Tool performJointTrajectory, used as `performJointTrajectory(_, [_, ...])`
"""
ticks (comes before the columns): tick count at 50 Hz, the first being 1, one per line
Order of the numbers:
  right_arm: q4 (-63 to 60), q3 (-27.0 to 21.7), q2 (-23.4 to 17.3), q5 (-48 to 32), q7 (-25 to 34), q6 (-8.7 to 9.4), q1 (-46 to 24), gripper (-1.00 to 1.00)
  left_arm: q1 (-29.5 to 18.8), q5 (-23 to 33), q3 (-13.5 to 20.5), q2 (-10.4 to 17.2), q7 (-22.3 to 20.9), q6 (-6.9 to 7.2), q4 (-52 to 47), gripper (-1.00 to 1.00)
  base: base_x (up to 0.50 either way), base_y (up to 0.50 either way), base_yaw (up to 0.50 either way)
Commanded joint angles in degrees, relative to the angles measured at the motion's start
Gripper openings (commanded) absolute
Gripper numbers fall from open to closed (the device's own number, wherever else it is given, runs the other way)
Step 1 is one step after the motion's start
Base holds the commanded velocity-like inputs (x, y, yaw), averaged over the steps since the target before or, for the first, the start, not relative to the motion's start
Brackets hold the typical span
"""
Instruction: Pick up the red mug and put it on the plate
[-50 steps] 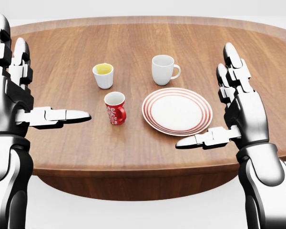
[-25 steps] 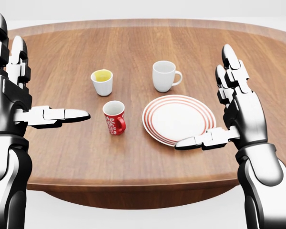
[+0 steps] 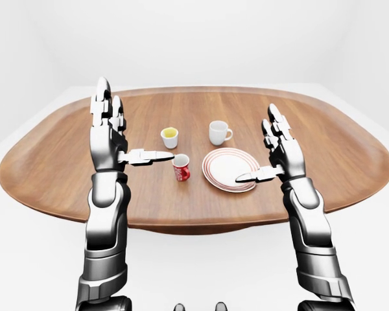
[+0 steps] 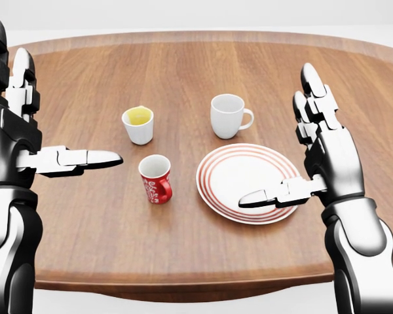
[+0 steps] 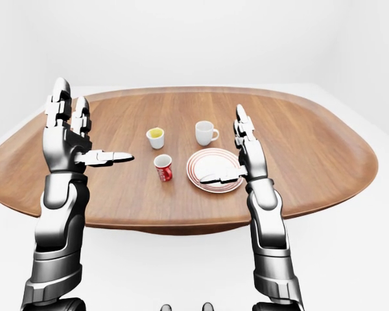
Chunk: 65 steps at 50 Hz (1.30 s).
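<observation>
Centrally, red mug (image 4: 156, 178) with white lettering, perhaps a logo, unreadable, beside striped plate (image 4: 247, 182), both hands' fingers (image 4: 92, 157) spread, empty

In the head view, the mug (image 4: 156, 178) is set on the table (image 4: 183, 65) just left of the plate (image 4: 249, 181); two cups (image 4: 139, 124) (image 4: 228, 116) are placed above them.

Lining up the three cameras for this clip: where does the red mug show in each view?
Left-eye view: red mug at centre, just left of the striped plate.
Head view: left of centre, lower middle, handle toward the bottom right.
Right-eye view: left of centre, left of the plate.
Shared landmark: the small white cup with yellow contents stands just above and slightly left of the mug in every view.
</observation>
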Motion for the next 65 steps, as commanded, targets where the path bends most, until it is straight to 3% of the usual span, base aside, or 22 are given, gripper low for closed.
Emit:
performJointTrajectory(1, [0.1,0.1,0.1,-0.1,0.2,0.0,0.0,1.0,0.2,-0.1,0.0,0.0,0.0,0.0,-0.6,1.0,0.18,0.0,0.0])
performJointTrajectory(65, [-0.1,0.3,0.1,-0.7,1.3,0.0,0.5,1.0,0.4,0.5,-0.3,-0.2,-0.2,0.0,0.5,1.0,0.18,0.0,0.0])
